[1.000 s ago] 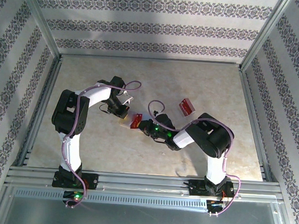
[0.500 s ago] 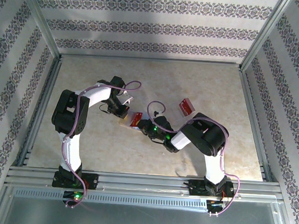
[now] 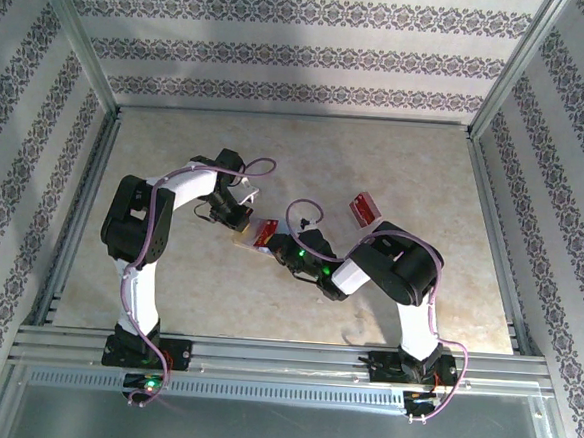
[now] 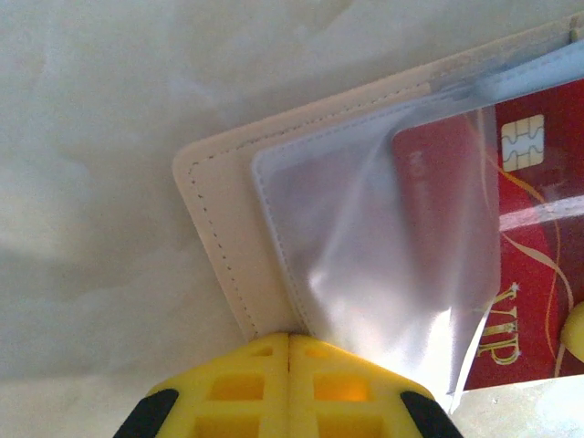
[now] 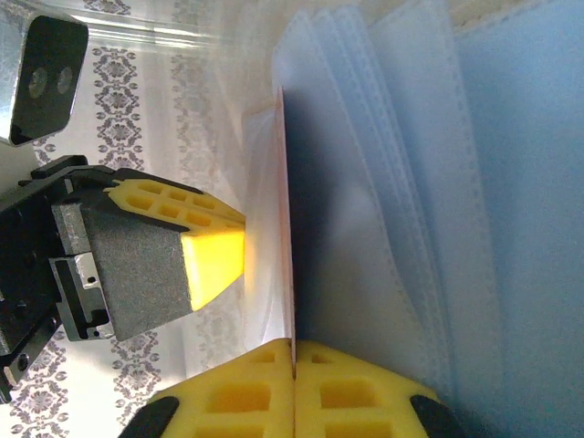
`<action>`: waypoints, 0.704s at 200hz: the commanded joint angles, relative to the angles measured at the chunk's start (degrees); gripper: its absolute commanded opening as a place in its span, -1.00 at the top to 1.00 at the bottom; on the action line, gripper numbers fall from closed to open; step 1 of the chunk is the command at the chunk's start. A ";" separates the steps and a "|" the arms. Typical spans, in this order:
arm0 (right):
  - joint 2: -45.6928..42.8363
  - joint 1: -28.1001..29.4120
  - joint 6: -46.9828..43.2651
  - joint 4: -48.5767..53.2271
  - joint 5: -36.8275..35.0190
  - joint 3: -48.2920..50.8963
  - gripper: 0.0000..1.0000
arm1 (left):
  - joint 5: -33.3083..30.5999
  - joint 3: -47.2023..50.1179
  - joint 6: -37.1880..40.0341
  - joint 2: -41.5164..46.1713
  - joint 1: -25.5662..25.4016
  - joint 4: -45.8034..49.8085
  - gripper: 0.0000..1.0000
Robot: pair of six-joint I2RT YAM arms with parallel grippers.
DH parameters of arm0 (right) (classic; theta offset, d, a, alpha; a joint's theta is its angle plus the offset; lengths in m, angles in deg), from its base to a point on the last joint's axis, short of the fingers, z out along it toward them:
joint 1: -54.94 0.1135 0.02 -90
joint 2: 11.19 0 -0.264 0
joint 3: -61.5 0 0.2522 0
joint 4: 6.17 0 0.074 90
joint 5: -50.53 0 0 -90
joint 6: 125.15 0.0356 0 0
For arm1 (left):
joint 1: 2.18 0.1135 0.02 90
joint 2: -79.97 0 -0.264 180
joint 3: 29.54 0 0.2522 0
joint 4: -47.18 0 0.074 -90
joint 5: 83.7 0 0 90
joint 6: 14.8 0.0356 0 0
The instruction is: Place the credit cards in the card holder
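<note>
Tan card holder (image 4: 233,237) lies open on the surface, a red VIP credit card (image 4: 538,255) partway in its clear sleeve; second credit card (image 3: 365,209) lies well apart.

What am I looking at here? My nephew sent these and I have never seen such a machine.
Two robot arms bolted to a table, each ending in a two-finger gripper. The wide picture looks down from above; the two close-ups come from cameras on the wrists, so the yellow blocks are fingers. The left gripper is shut on a clear sleeve of the tan holder. The right gripper pinches a red card, partly under that sleeve. A spare card lies apart on the table.
</note>
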State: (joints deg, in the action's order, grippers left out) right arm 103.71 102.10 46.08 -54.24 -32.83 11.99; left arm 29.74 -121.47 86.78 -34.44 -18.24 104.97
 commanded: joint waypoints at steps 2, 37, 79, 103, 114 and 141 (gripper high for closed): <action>-1.51 0.74 -1.28 6.83 -1.92 0.81 0.76 | -1.91 -2.12 0.17 -0.87 0.32 3.06 0.90; -6.50 0.48 -5.27 16.16 -1.24 -0.14 0.62 | -3.16 -3.83 0.56 1.22 0.17 4.65 0.89; -7.63 0.24 -8.64 23.15 0.04 -3.35 0.53 | -2.13 -3.52 0.71 0.73 -1.23 4.59 0.88; -6.67 0.27 -9.29 23.75 0.60 -4.71 0.61 | -2.15 -3.50 0.87 -0.88 -1.35 4.27 0.88; -5.95 0.27 -9.10 23.63 0.99 -5.01 0.69 | -2.41 -3.44 1.24 -1.59 -1.39 4.22 0.88; -5.29 0.14 -8.28 22.39 0.23 -4.42 0.87 | -2.90 -2.88 1.32 -2.94 -1.35 3.92 0.89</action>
State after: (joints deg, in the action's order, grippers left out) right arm 96.91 102.07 38.41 -33.49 -32.37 7.97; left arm 27.84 -124.08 86.87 -35.29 -19.07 106.85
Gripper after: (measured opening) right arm 0.083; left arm 0.061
